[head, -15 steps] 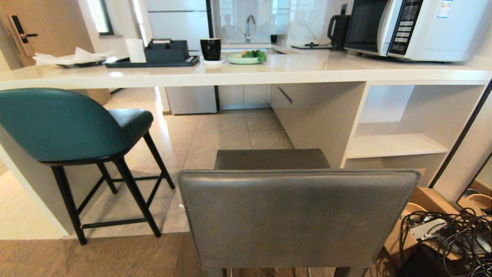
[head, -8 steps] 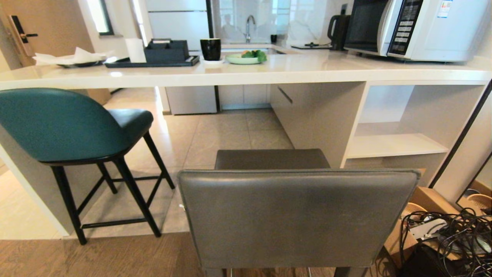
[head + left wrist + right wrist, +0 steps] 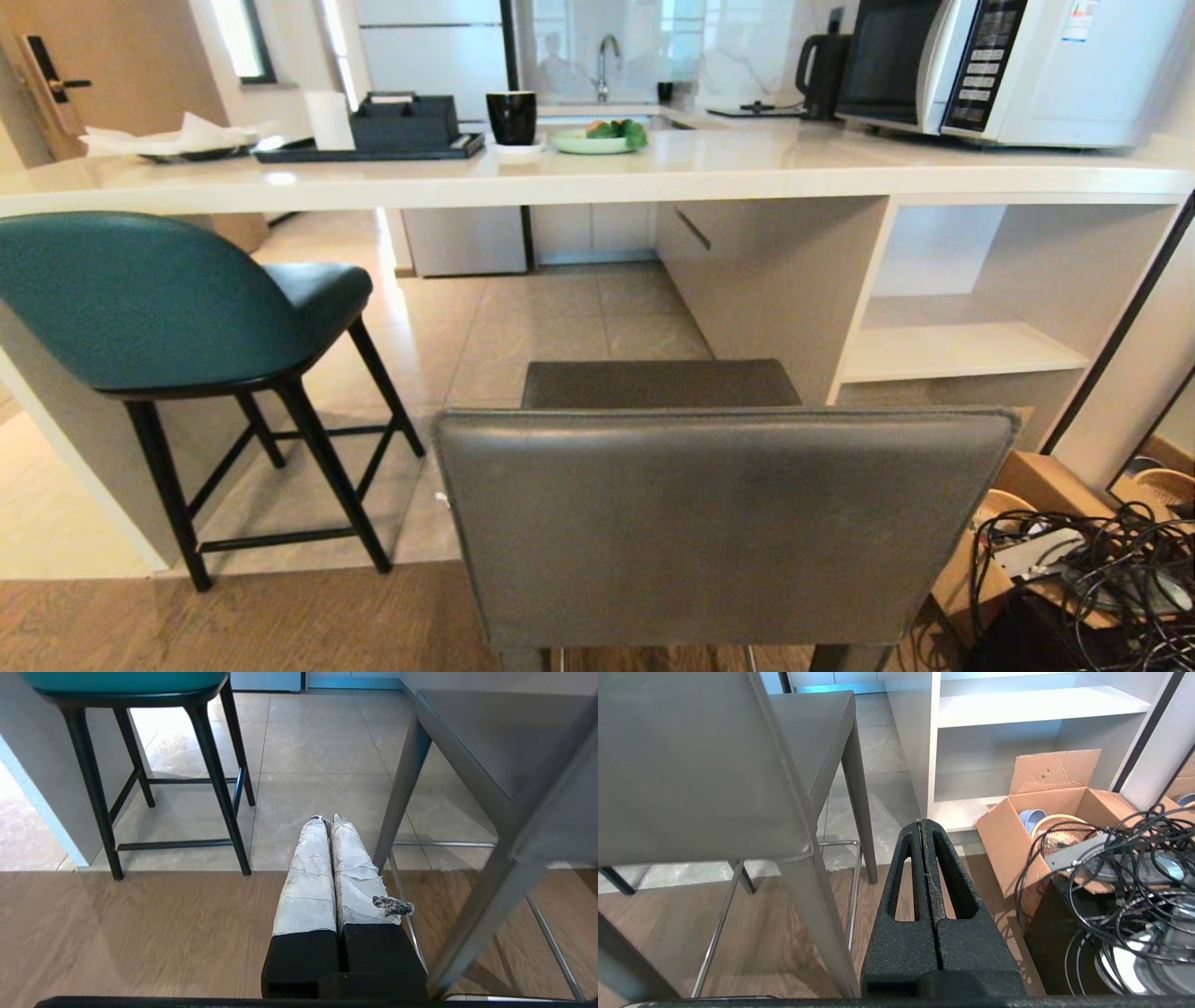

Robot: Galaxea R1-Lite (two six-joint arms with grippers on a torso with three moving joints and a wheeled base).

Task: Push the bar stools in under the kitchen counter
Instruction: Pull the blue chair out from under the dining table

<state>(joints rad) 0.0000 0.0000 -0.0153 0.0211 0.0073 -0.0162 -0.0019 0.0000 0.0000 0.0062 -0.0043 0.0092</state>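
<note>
- Grey bar stool (image 3: pixel 724 523): rectangular backrest and flat seat, standing nearest the camera in the head view, on the wood floor (image 3: pixel 233 625), back toward the robot. Its seat stops short of the counter edge; not tucked under.
- Teal bar stool (image 3: pixel 159 299): rounded back, black legs with cross-rails, to the left of the grey one. Its seat reaches under the counter top; its legs stand on the tiled floor (image 3: pixel 551 327) near the tile-to-wood seam, beside the counter's slab end panel (image 3: pixel 75 457).
- Kitchen counter (image 3: pixel 709 173): long glossy off-white top running across the view, with open shelves (image 3: pixel 952 350) beneath its right part.
- Left gripper (image 3: pixel 326 822): white-wrapped fingers pressed together, holding nothing, low over the wood floor between the two stools, just beside the grey stool's front leg.
- Right gripper (image 3: pixel 920 823): black fingers clenched tip to tip, empty, beside the grey stool's backrest on its right.
- On the counter: microwave (image 3: pixel 1018 65), kettle (image 3: pixel 822 70), black cup (image 3: pixel 512 117), green plate (image 3: pixel 588 142), dark tray (image 3: pixel 369 149).
- Floor, right: open cardboard box (image 3: pixel 1045 816) and a tangle of black cables (image 3: pixel 1125 882).
</note>
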